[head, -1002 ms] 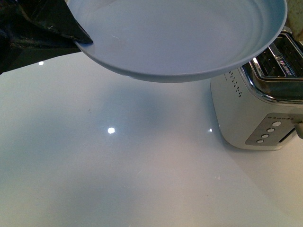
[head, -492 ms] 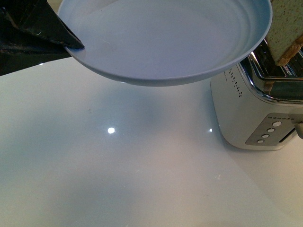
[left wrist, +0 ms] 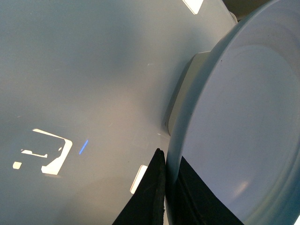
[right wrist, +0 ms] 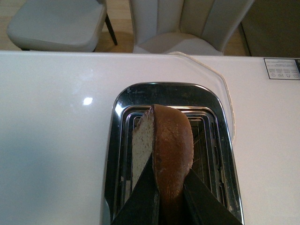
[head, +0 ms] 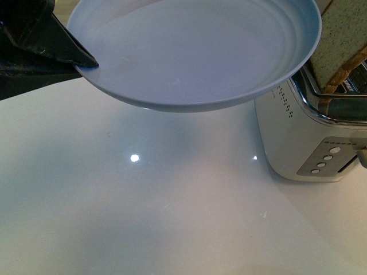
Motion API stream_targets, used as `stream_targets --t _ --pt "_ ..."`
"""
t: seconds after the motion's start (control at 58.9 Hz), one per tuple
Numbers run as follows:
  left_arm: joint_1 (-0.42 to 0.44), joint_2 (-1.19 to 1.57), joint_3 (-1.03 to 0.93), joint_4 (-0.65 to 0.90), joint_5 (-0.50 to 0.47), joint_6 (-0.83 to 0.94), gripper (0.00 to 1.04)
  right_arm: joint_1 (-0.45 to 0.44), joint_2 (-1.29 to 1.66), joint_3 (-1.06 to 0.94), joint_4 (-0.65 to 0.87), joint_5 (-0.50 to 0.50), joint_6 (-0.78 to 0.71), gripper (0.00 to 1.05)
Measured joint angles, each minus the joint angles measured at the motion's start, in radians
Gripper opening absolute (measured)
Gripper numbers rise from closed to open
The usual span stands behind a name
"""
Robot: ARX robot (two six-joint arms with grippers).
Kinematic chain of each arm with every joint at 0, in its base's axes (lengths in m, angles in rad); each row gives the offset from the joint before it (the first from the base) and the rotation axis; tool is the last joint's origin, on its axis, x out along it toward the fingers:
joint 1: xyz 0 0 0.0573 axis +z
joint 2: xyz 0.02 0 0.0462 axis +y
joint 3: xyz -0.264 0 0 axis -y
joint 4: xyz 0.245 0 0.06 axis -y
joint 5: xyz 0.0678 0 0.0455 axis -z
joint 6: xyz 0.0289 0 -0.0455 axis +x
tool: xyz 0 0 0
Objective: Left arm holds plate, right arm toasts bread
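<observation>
My left gripper [head: 80,57] is shut on the rim of the pale blue plate [head: 195,51] and holds it tilted in the air above the white table, at the top of the front view. In the left wrist view its black fingers [left wrist: 152,197] pinch the plate's rim [left wrist: 174,154]. My right gripper [right wrist: 168,197] is shut on the slice of bread [right wrist: 171,150], held on edge over the toaster's slots [right wrist: 206,154]. The bread [head: 344,43] shows at the far right of the front view, just above the toaster [head: 309,132]. The right gripper itself is out of the front view.
The white and chrome toaster stands at the table's right side, with buttons [head: 327,160] on its front. A white cable [right wrist: 220,79] runs from it towards the far table edge. Two pale chairs [right wrist: 56,23] stand beyond that edge. A label [right wrist: 281,69] lies on the table.
The bread came into the front view from the top right and moved down towards the toaster. The plate shifted a little to the left and tilted more.
</observation>
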Motion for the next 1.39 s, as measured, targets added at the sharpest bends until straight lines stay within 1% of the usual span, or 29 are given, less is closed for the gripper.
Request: stream_targets --t 0.374,0.9,0.951,0.968,1.002,1.019,1.07,1.138,1.155,1.206,1.256,1.29,1.307,1.341,1.392 --pt "0.006 0.0 -0.001 0.005 0.003 0.001 0.03 -0.024 0.047 0.0 0.0 -0.016 0.008 0.03" --pt "0.015 0.0 -0.007 0.006 0.007 0.012 0.03 -0.008 0.06 -0.035 0.011 -0.038 0.007 0.04" --pt "0.016 0.0 -0.007 0.006 0.006 0.014 0.03 -0.008 0.06 -0.042 0.012 -0.04 0.007 0.11" --pt "0.018 0.0 -0.007 0.006 0.006 0.015 0.03 -0.007 0.06 -0.047 0.012 -0.045 0.008 0.17" --pt "0.018 0.0 -0.007 0.006 0.006 0.016 0.03 -0.006 0.061 -0.055 0.012 -0.052 0.009 0.24" --pt "0.019 0.0 -0.007 0.006 0.006 0.016 0.03 -0.006 0.061 -0.057 0.012 -0.053 0.01 0.25" --pt "0.019 0.0 -0.007 0.006 0.007 0.018 0.03 -0.004 0.067 -0.068 0.01 -0.058 0.014 0.36" --pt "0.02 0.0 -0.007 0.006 0.008 0.02 0.03 -0.003 0.07 -0.073 0.009 -0.061 0.016 0.45" --pt "0.021 0.0 -0.007 0.006 0.008 0.021 0.03 -0.003 0.071 -0.075 0.009 -0.061 0.016 0.48" --pt "0.022 0.0 -0.007 0.006 0.008 0.023 0.03 -0.003 0.071 -0.077 0.009 -0.063 0.017 0.53" --pt "0.026 0.0 -0.007 0.006 0.008 0.024 0.03 -0.003 0.071 -0.077 0.01 -0.068 0.021 0.64" --pt "0.026 0.0 -0.007 0.006 0.008 0.024 0.03 -0.003 0.071 -0.077 0.01 -0.068 0.023 0.68" --pt "0.027 0.0 -0.007 0.006 0.008 0.026 0.03 -0.003 0.071 -0.079 0.013 -0.068 0.026 0.73" --pt "0.028 0.0 -0.007 0.006 0.009 0.027 0.03 -0.003 0.068 -0.08 0.016 -0.068 0.028 0.76" --pt "0.029 0.0 -0.007 0.006 0.01 0.027 0.03 -0.003 0.06 -0.088 0.025 -0.069 0.039 0.85"
